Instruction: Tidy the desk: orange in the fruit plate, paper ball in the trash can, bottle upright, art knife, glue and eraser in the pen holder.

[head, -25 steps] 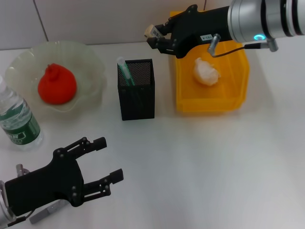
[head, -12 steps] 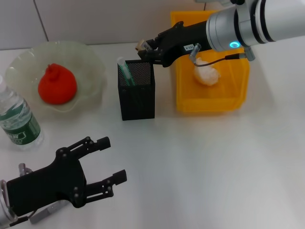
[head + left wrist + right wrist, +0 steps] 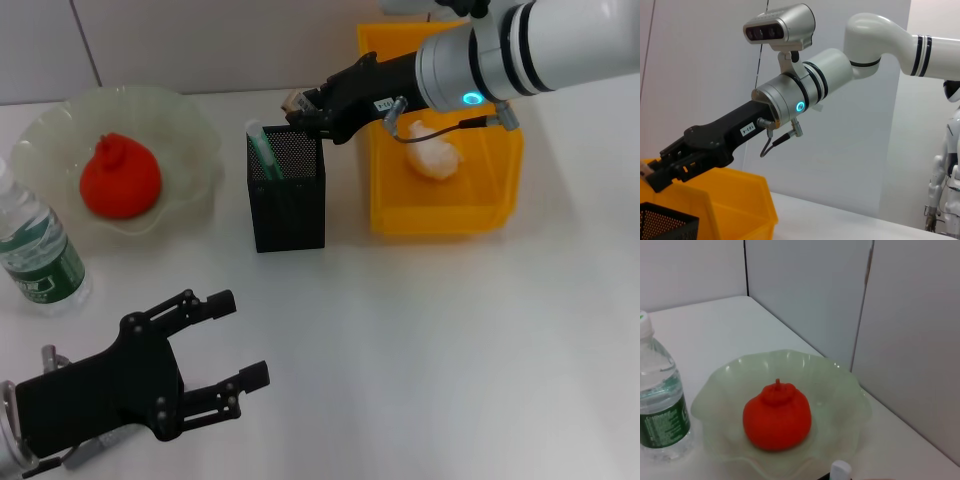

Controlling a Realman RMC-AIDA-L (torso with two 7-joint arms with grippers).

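Fingers of the right gripper (image 3: 303,108) are pinched on the eraser (image 3: 294,101), a small beige block, holding it just above the far rim of the pen holder (image 3: 287,190). A white-and-green stick (image 3: 262,148) stands inside the holder, on the side away from the fingers. Behind the right arm sits the trash can (image 3: 440,215) with the paper ball (image 3: 433,157) in it, just beside the gripper's wrist. Well off to the far side of the holder from the fingers, the orange (image 3: 120,178) lies in the fruit plate (image 3: 190,120), and the bottle (image 3: 36,252) stands upright next to the plate. The left gripper (image 3: 232,342) hovers low over the near counter (image 3: 450,340), its fingers spread wide and holding nothing.
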